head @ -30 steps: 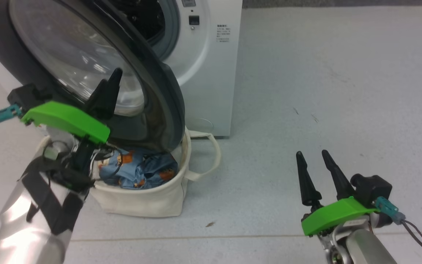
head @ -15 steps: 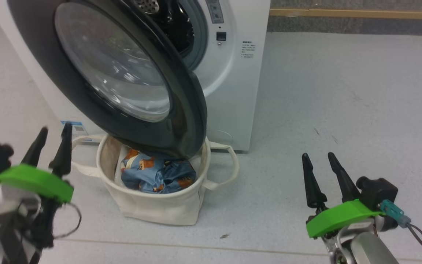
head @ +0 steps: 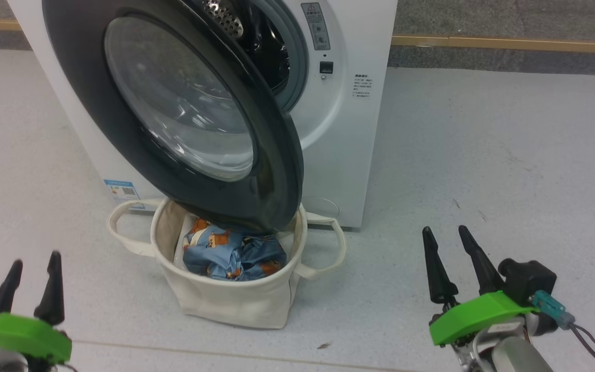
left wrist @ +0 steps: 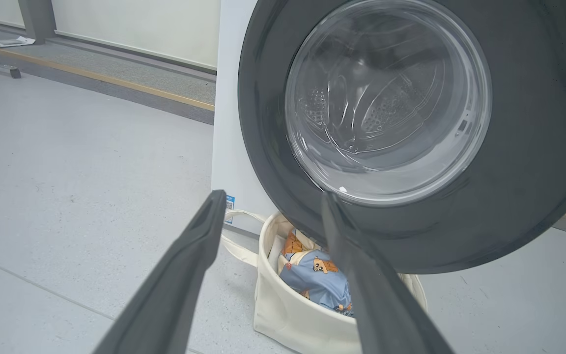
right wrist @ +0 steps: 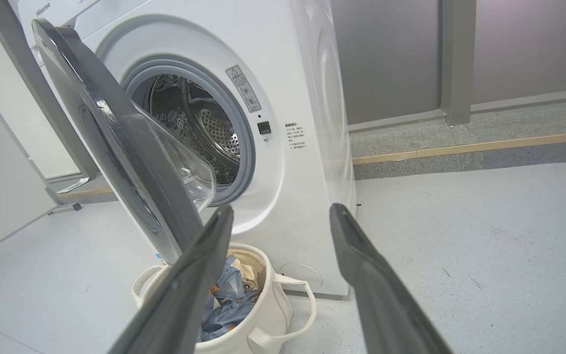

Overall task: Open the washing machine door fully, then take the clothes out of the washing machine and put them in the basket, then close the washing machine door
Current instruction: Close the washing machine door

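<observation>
Grey floor [head: 483, 155], left gripper [head: 35, 259] drawn back from door [head: 75, 77], wide like right gripper [head: 444, 229], clothes [head: 235, 256] in basket [head: 225, 305]

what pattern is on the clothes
The clothes are blue with orange bears; best in left wrist view.

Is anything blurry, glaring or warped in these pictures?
Head view: even light, sharp, pale glints on the door glass. Left wrist view: the left gripper's fingers loom big and soft-edged. Right wrist view: the washer leans, stretched by the wide lens.
</observation>
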### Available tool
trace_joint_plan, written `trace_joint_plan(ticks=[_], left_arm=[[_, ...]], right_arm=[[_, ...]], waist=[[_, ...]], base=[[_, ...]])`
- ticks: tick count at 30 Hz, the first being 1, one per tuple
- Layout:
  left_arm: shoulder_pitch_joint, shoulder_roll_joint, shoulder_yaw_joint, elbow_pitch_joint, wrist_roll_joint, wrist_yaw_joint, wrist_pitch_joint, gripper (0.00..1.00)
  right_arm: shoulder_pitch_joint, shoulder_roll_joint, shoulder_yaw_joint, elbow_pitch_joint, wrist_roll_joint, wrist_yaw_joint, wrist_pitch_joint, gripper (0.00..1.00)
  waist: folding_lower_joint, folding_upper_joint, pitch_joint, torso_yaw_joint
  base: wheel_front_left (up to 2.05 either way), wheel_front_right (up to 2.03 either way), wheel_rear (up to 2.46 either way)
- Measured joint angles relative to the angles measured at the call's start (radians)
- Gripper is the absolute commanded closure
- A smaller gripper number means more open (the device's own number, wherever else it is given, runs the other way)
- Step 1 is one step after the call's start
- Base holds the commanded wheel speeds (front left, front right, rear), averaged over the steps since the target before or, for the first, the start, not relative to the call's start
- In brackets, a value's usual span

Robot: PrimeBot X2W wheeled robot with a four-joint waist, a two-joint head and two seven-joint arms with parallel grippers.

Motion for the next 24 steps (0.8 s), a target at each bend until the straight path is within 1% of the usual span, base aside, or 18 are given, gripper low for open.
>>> trace_joint_plan(ticks=[2, 6, 7, 10, 13, 16, 19, 24], left_arm=[[0.042, 0.001, 0.023, -0.027, 0.027, 0.017, -0.001, 0.00], [0.130, -0.008, 0.073, -0.080, 0.046, 0.032, -0.001, 0.00], [0.166, -0.015, 0.100, -0.097, 0.061, 0.037, -0.001, 0.00], [0.202, -0.031, 0.147, -0.123, 0.068, 0.037, -0.001, 0.00], [0.221, -0.040, 0.179, -0.147, 0.102, 0.044, -0.001, 0.00], [0.238, -0.066, 0.190, -0.169, 0.121, 0.042, -0.001, 0.00], [0.251, -0.095, 0.189, -0.176, 0.136, 0.029, -0.001, 0.00], [0.253, -0.107, 0.193, -0.176, 0.167, 0.026, -0.001, 0.00]], right_arm=[[0.000, 0.001, 0.000, 0.000, 0.000, 0.000, 0.000, 0.00], [0.002, 0.002, 0.001, 0.000, 0.002, 0.000, 0.000, 0.00], [0.003, 0.002, 0.001, 0.000, 0.002, 0.000, 0.000, 0.00], [0.004, 0.003, 0.000, 0.000, 0.002, 0.000, 0.000, 0.00], [0.009, 0.004, -0.004, 0.000, 0.002, 0.000, 0.000, 0.00], [0.014, 0.006, -0.005, 0.000, 0.003, 0.000, 0.000, 0.00], [0.016, 0.007, -0.009, 0.000, 0.006, 0.000, 0.000, 0.00], [0.016, 0.008, -0.008, 0.000, 0.011, 0.000, 0.000, 0.00]], waist=[[0.0000, 0.0000, -0.004, -0.001], [0.0000, 0.0000, -0.009, -0.012], [0.0000, 0.0000, -0.010, -0.017], [0.0000, 0.0000, -0.009, -0.025], [0.0000, 0.0000, -0.004, -0.027], [0.0000, 0.0000, 0.000, -0.028], [0.0000, 0.0000, 0.003, -0.025], [0.0000, 0.0000, 0.008, -0.020]], base=[[0.00, 0.00, 0.00], [0.00, 0.00, 0.00], [0.00, 0.00, 0.00], [0.00, 0.00, 0.00], [0.00, 0.00, 0.00], [0.00, 0.00, 0.00], [0.00, 0.00, 0.00], [0.00, 0.00, 0.00]])
